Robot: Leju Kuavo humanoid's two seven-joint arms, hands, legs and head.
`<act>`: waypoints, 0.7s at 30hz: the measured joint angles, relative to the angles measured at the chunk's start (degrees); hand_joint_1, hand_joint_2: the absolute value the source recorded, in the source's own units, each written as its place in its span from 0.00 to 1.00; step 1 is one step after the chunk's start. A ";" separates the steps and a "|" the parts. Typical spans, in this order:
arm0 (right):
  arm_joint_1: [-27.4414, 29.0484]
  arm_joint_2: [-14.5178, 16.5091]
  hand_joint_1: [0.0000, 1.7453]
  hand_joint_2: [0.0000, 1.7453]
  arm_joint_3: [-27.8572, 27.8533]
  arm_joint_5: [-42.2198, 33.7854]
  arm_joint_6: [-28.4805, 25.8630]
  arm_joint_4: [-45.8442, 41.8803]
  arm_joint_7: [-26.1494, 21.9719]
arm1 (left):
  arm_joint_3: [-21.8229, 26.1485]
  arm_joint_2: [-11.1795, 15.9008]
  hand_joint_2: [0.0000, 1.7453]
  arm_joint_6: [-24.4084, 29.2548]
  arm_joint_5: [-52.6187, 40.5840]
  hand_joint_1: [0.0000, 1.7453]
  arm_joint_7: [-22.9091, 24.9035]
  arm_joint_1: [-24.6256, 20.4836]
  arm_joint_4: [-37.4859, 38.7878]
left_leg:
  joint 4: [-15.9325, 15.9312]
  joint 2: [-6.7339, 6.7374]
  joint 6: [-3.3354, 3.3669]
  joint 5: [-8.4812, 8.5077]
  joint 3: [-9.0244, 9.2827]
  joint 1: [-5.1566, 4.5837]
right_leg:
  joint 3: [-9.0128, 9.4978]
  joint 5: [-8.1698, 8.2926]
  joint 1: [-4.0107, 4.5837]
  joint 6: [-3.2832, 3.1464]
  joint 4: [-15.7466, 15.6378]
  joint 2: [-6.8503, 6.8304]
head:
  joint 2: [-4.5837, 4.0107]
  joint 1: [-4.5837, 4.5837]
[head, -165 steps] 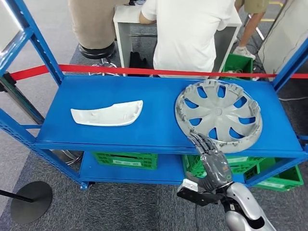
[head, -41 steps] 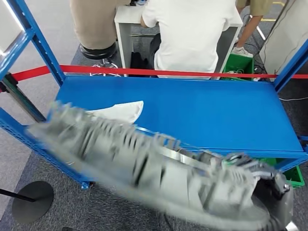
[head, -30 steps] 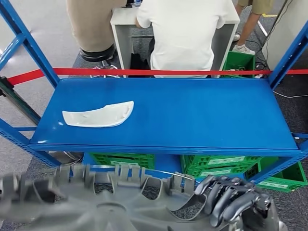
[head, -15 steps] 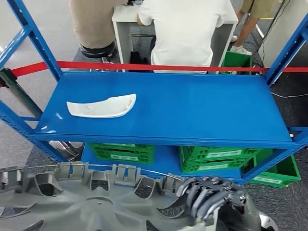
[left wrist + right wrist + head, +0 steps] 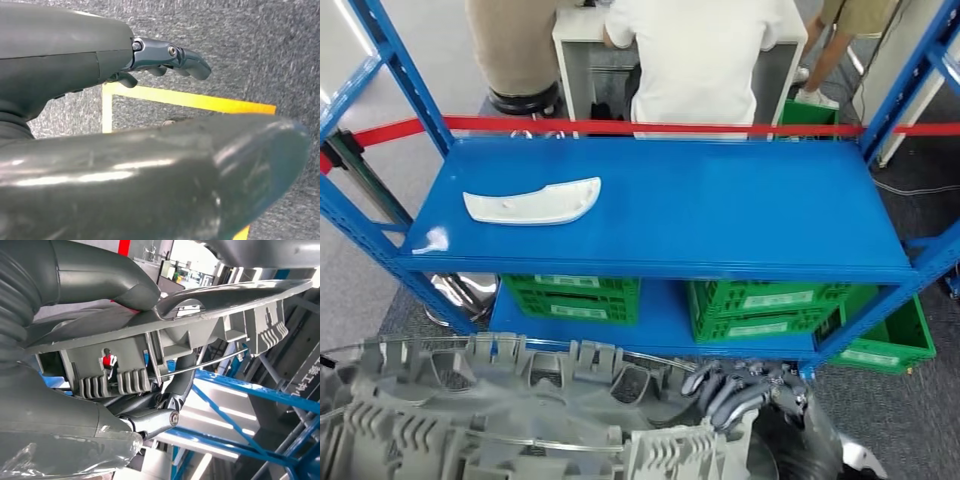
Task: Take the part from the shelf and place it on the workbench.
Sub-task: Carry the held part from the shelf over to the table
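Pulled further off the blue shelf [image 5: 660,215] versus half a second back, with more of the wheel cover [image 5: 509,420] showing, underside up, low and close in the head view. Gripped at its rim by the right hand [image 5: 743,390]. Left wrist: left hand [image 5: 166,55] loosely spread, holding nothing. Right wrist: thumb [image 5: 113,282] over, fingers [image 5: 158,410] under the rim. Carry step, probably; next needs a turn toward the table.

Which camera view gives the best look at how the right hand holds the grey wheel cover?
The right wrist view: the right hand clamps the wheel cover rim, thumb on top. The head view shows its fingers over the rim. The left wrist view shows neither.
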 joint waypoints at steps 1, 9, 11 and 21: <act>0.09 -0.01 1.00 1.00 -0.05 0.26 -0.09 0.01 -0.13 | 0.00 0.02 0.00 0.00 0.13 0.00 0.15 0.00 0.01 | 0.28 -0.01 -0.31 -0.52 -0.32 0.06 | -0.38 0.43 -0.04 -0.57 0.03 -0.02 | 0.00 -0.07; 0.47 -0.07 1.00 1.00 -0.25 0.75 -0.12 0.01 -0.51 | -0.02 0.06 0.00 -0.03 0.75 0.00 1.07 -0.12 0.03 | 13.37 -0.01 -0.96 -8.38 -1.64 0.16 | -5.83 4.90 -0.05 -1.73 0.04 -0.14 | 0.00 -0.54; 0.36 -0.16 1.00 1.00 -0.26 0.62 0.24 0.01 -0.76 | -0.02 0.05 0.00 -0.17 0.78 0.00 1.32 -0.39 -0.01 | 5.81 -0.03 -0.54 -6.48 4.10 0.12 | -6.86 5.87 0.04 -1.28 0.15 -0.10 | 0.00 -0.55; 0.28 -0.31 1.00 1.00 -0.26 0.44 0.82 -0.02 -1.83 | -0.07 -0.28 0.00 -0.93 -0.09 0.00 1.10 -1.15 -0.04 | -1.90 0.37 2.45 -3.62 4.90 -0.08 | -11.55 -3.09 -0.03 1.22 13.24 -0.28 | 0.00 -0.15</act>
